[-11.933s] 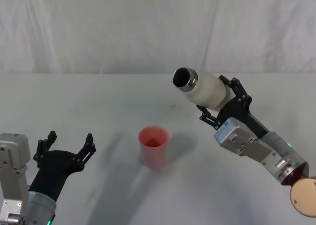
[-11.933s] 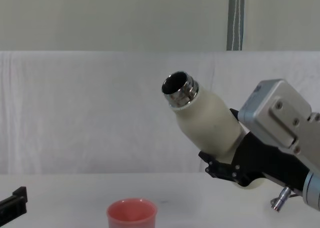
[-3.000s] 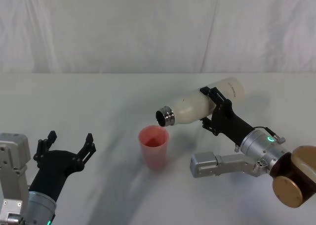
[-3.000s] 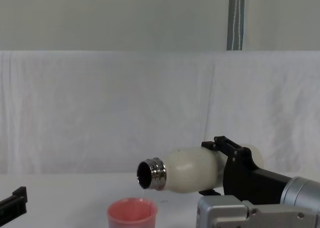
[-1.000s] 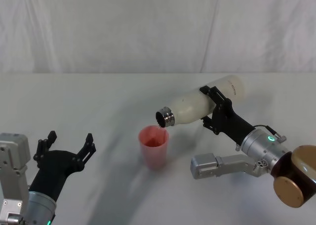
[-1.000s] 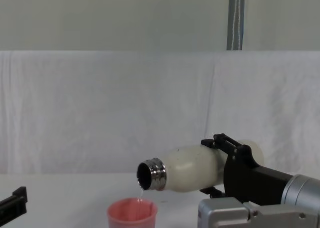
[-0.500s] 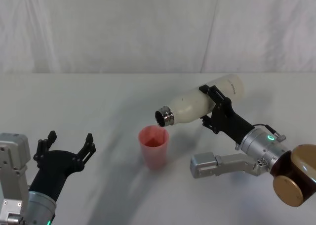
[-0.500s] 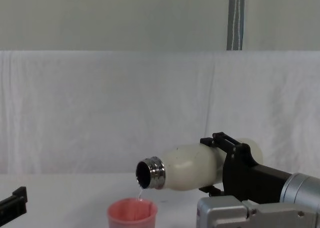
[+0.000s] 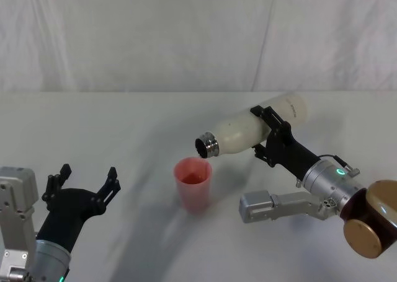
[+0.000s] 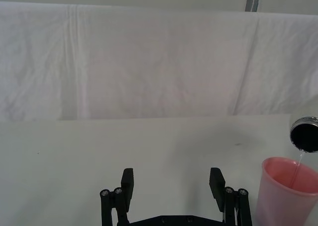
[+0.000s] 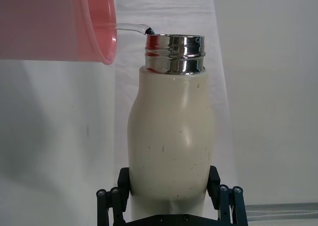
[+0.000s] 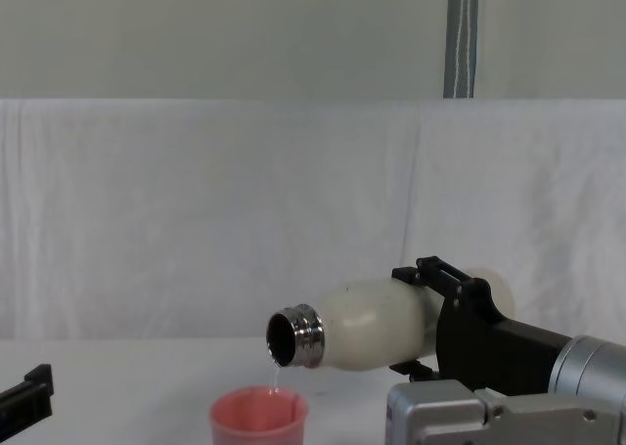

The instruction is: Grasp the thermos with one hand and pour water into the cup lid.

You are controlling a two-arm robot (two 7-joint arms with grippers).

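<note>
1. Pour in hand: your right gripper is clamped around the body of the thermos, which is tipped near-horizontal, steel neck aimed left and slightly down.
2. The cup lid stands upright at table centre, below and just left of the mouth. A thin stream drops from the lip into it.
3. Left gripper is parked at near left, fingers spread wide and empty.
4. Next, I'd judge: hold the tilt until the fill looks enough, then roll upright slowly without drifting off the rim.
5. Against a second ago: tilt and position barely changed; the trickle continues.
</note>
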